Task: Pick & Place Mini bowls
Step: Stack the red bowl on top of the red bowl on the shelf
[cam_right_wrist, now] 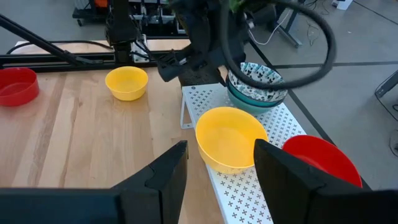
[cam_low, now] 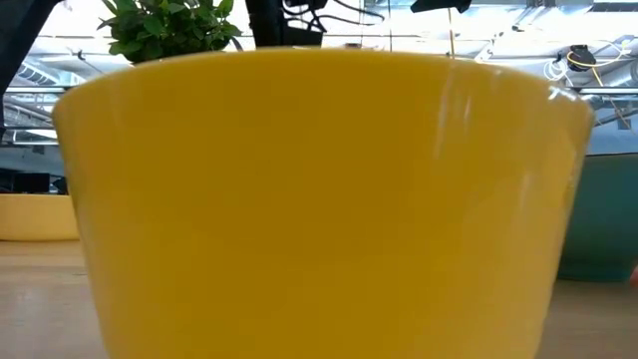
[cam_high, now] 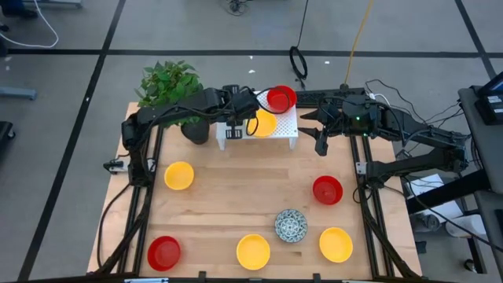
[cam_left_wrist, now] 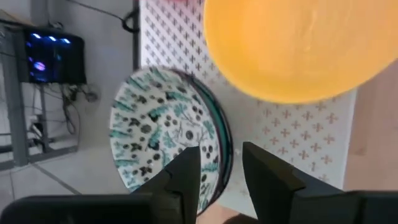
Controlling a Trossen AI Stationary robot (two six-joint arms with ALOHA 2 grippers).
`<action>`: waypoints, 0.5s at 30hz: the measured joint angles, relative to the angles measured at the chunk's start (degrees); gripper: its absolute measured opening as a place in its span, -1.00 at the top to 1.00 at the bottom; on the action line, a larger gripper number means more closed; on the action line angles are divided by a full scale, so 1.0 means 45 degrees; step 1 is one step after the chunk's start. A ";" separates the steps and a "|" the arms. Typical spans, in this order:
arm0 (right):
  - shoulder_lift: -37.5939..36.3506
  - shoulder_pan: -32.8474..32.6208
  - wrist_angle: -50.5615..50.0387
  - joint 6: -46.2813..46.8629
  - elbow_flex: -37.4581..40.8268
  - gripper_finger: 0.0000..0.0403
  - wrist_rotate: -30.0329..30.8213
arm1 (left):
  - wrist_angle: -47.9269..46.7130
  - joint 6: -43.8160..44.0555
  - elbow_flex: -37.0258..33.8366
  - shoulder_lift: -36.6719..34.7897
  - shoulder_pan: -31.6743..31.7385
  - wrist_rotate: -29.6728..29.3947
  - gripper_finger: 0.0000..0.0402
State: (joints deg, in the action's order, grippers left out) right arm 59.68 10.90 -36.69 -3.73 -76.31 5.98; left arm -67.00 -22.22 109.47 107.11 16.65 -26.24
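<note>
Glossy yellow bowl (cam_right_wrist: pixel 229 138) on perforated white rack (cam_right_wrist: pixel 249 186); wooden table (cam_high: pixel 236 208).

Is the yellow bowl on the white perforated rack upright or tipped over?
Upright. The yellow bowl sits on the white perforated rack with its opening facing up, apparently empty, beside the red bowl.

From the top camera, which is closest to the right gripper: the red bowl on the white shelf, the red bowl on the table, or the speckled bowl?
From the right gripper:
1. Red bowl on the white shelf, at the back.
2. Red bowl on the table, right side.
3. Speckled bowl, near the front edge.
</note>
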 joint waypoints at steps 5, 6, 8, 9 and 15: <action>0.0005 0.0000 -0.0004 0.0003 0.0001 0.15 -0.0005 | 0.0285 0.0535 0.0001 -0.0506 -0.0618 -0.0101 0.38; 0.0005 0.0000 0.0006 0.0005 0.0000 0.15 -0.0004 | 0.0287 0.0882 0.0007 -0.0624 -0.0802 -0.0103 0.38; 0.0005 0.0000 0.0000 -0.0005 0.0005 0.15 -0.0005 | 0.0155 0.1696 0.0010 -0.0889 -0.1202 0.0181 0.38; 0.0005 0.0000 0.0004 -0.0010 0.0005 0.15 -0.0005 | 0.0158 0.2196 0.0010 -0.0968 -0.1458 0.0417 0.38; 0.0005 0.0000 -0.0007 -0.0076 0.0005 0.15 -0.0005 | 0.0129 0.6217 0.0010 -0.1661 -0.3281 0.2683 0.38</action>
State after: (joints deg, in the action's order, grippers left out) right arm 59.70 10.90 -36.72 -4.07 -76.29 5.96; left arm -66.42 5.76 109.51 99.64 1.88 -14.16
